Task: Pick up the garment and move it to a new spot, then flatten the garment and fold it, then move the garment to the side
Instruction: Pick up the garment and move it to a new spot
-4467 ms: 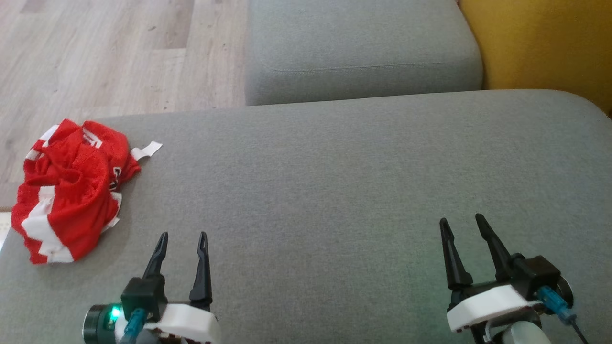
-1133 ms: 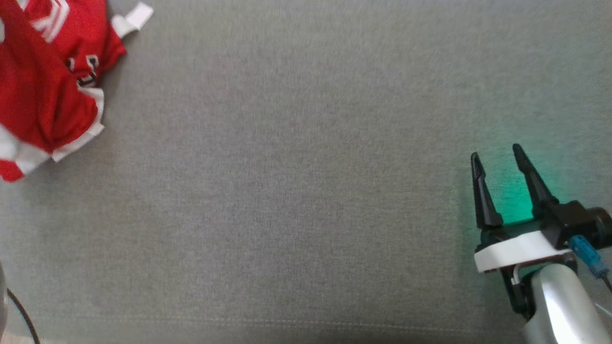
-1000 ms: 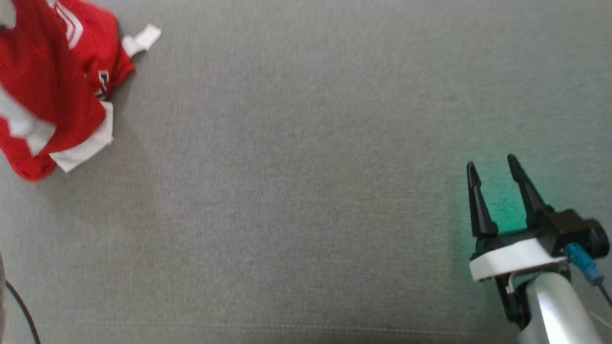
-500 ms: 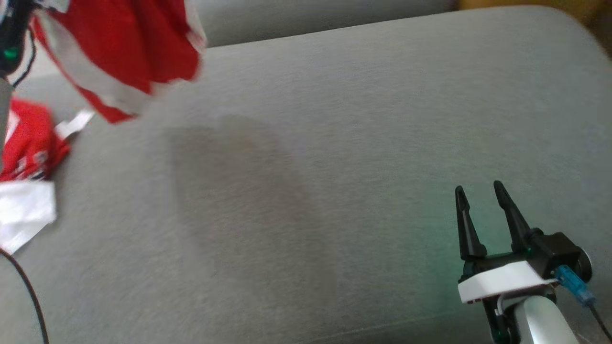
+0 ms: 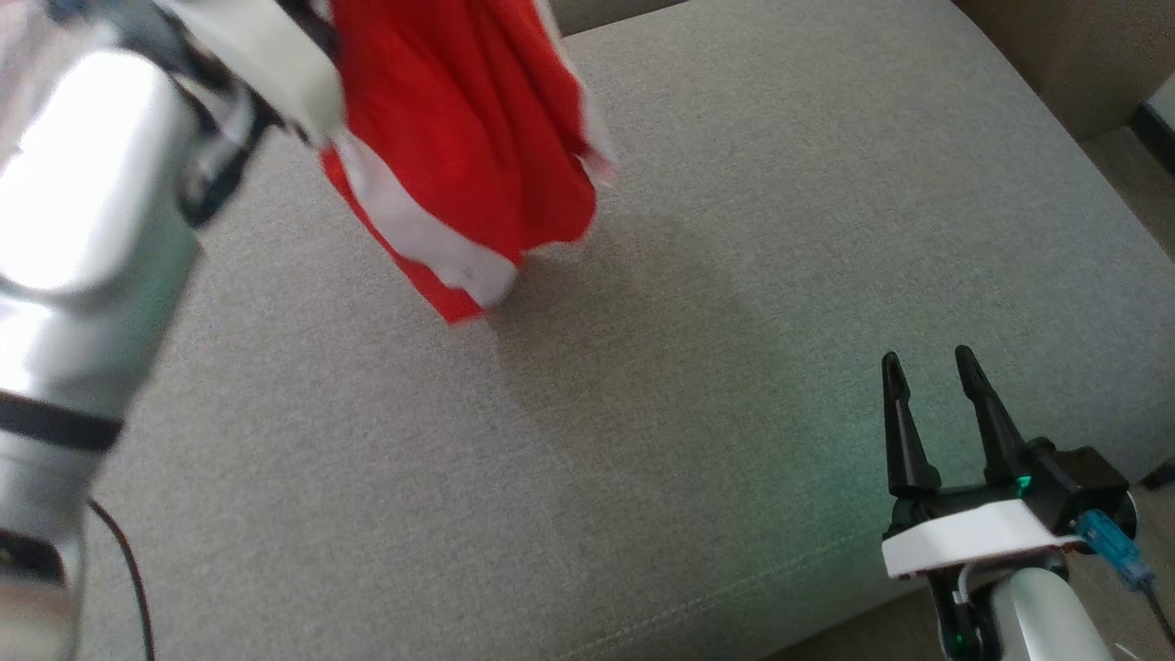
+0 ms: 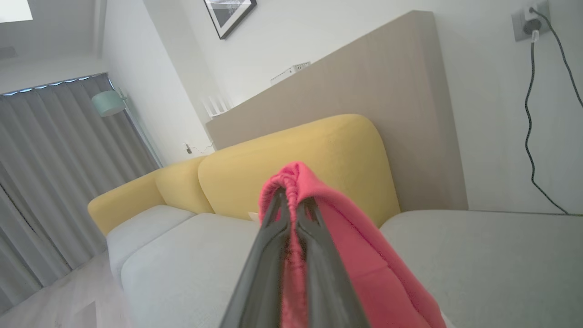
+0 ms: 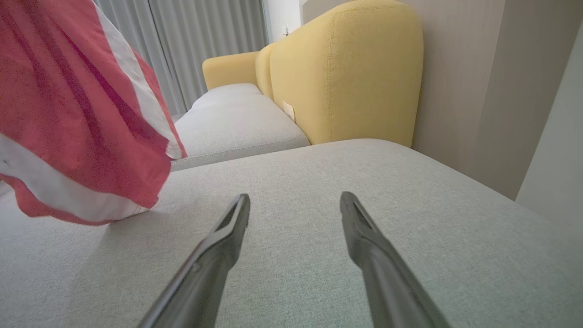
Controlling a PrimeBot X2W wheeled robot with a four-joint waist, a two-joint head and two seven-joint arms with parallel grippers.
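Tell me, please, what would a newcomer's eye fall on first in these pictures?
The red and white garment stands out first, dangling at the head view's upper left above the grey sofa cushion, pinched in the shut left hand. Next come the open, empty right hand, low over the cushion at the lower right, and the yellow backrest behind.

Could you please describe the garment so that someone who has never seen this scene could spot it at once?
Start at the wide grey seat cushion before the yellow backrest. Over its left part the garment hangs bunched from the shut left pincer. It is bright red cloth with white bands, among plain grey and yellow upholstery.
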